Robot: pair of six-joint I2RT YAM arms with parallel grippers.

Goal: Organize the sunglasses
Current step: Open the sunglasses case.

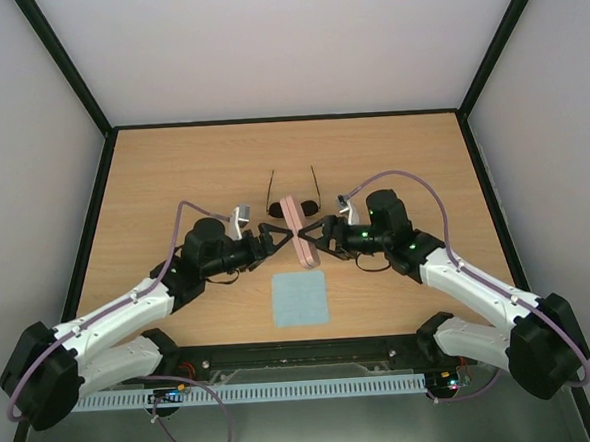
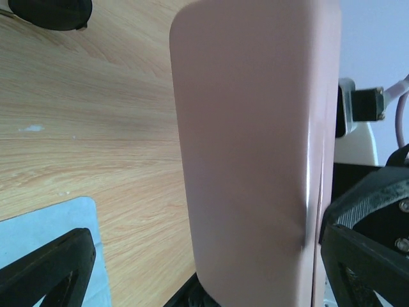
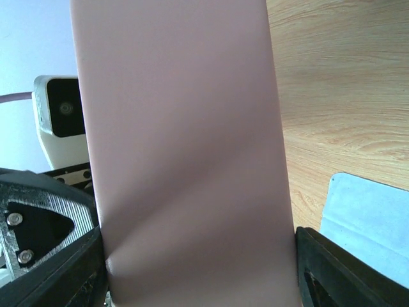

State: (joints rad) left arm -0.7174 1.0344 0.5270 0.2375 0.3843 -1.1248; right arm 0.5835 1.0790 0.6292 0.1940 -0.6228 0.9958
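The right hand (image 1: 314, 243) is closed partway on the pink case (image 1: 293, 216), one finger pressing on each side, so the case is held in the air on its edge above the middle of the worktop (image 1: 172, 178). The left hand (image 1: 281, 244) is wide open around the same case from the other side and one of its fingers (image 2: 51, 268) is clearly apart from it. The sunglasses (image 1: 277, 210) lie on the worktop just behind the case, with the temple arms pointing away from the robot, and the light blue cloth (image 1: 300, 299) lies flat in front of the case.
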